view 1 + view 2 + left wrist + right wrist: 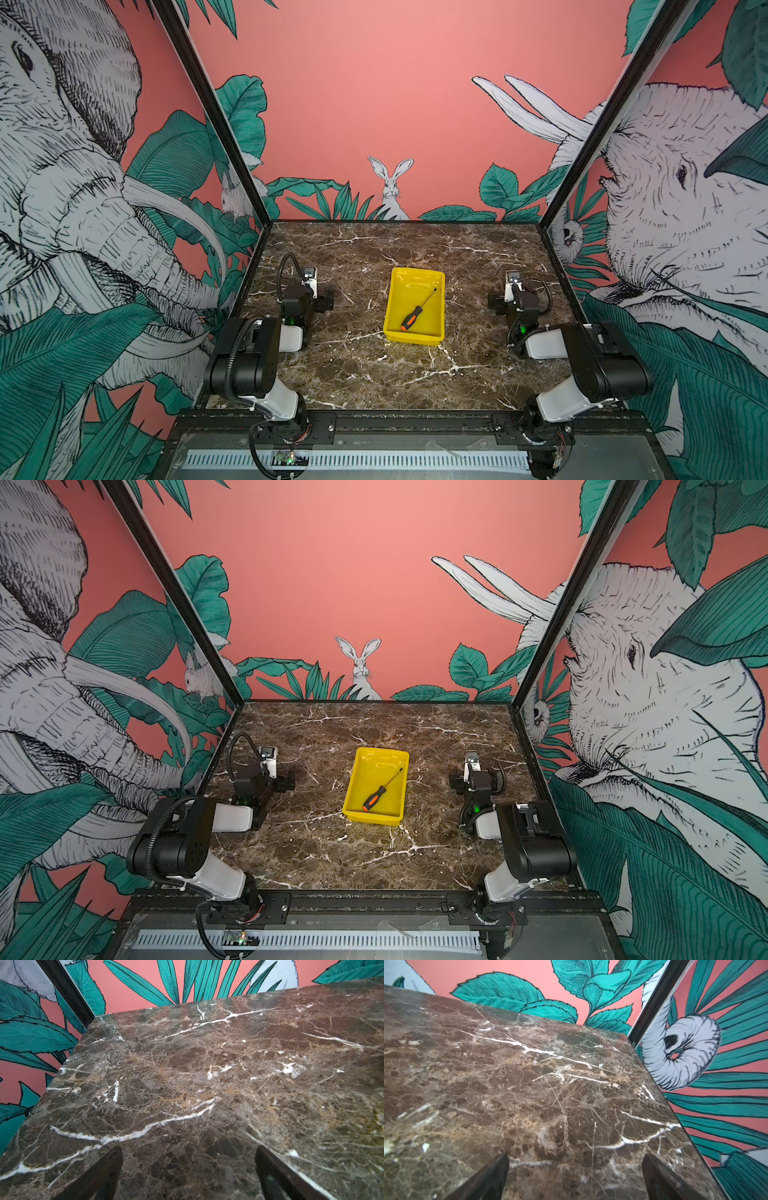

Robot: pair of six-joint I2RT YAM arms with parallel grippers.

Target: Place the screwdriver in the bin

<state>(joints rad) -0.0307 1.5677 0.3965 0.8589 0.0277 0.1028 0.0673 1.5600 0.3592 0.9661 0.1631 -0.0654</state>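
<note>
**Fig.** In both top views the screwdriver (417, 311) lies flat inside the bin (415, 337), with its handle by the near wall and its shaft slanting toward the far right side. The left gripper (188, 1148) and right gripper (575, 1155) rest well apart from the bin, one on either side. Their jaws are spread and grasp nothing above the bare marble table (374, 374). We judge the placing done. Doing this step well means keeping both arms clear of the bin, so nothing nudges it.

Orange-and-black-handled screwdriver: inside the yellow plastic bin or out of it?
In. The orange-and-black-handled screwdriver lies diagonally on the floor of the shallow yellow plastic bin, wholly within its walls in both top views.
</note>
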